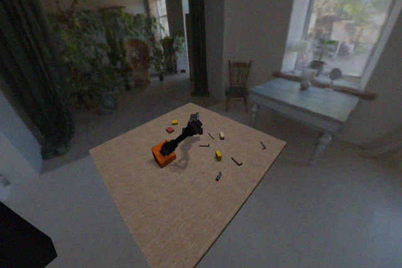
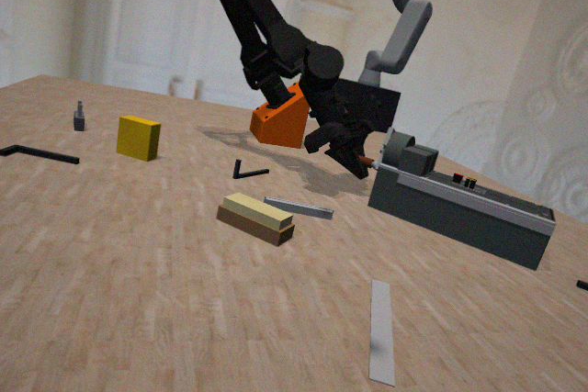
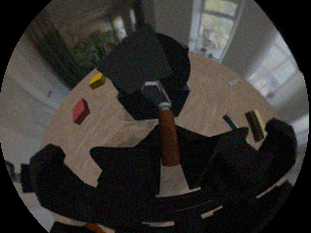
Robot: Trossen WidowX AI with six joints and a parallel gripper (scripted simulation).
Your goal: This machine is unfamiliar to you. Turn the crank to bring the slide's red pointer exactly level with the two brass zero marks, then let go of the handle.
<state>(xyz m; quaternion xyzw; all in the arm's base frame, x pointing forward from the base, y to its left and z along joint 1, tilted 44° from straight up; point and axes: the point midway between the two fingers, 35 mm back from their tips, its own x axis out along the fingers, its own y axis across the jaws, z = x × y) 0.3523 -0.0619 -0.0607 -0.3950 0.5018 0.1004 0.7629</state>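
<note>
Crank machine (image 1: 194,117) (image 2: 460,217) (image 3: 153,104) in dark grey stands on the wood-grained worktop (image 1: 181,200) (image 2: 199,311) (image 3: 204,78), its brown handle (image 2: 366,160) (image 3: 169,138) pinched by the pincer (image 2: 354,160) (image 3: 163,126). Beyond are a wooden chair (image 1: 238,78), a pale blue table (image 1: 301,96), leafy plants and a bright window (image 1: 347,25). Small markings on the machine's top are too blurred to read.

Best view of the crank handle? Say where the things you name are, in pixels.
Wrist: the brown handle (image 2: 365,160) (image 3: 169,138) shows almost whole, between the gripper's (image 2: 363,167) (image 3: 170,157) fingers. Exterior shows only its end by the machine (image 2: 456,217). Top: not discernible, arm (image 1: 183,135) in the way.
</note>
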